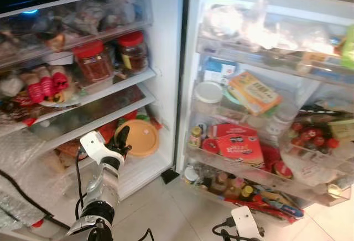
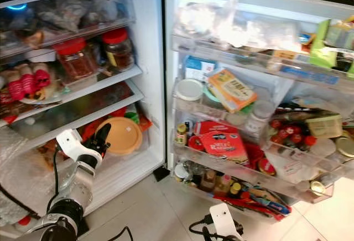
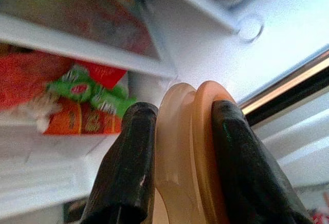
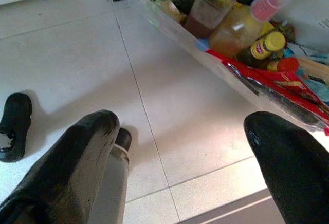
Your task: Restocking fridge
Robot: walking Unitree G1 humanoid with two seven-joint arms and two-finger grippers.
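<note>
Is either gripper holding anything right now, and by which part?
The left gripper is shut on the orange-lidded container, pinching it at the rim, one finger on each side. The right gripper is open and holds nothing.

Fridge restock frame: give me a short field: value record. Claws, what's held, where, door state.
left claw: shut on the orange-lidded tub
tub: held on edge, at the fridge's lower compartment, below the glass shelves
right claw: open, holding nothing, hanging over the tiled floor beside the bottom door bin
fridge door: open, bins packed with bottles, packets and jars
shelf above tub: two red-lidded jars
task state: tub not yet released
</note>
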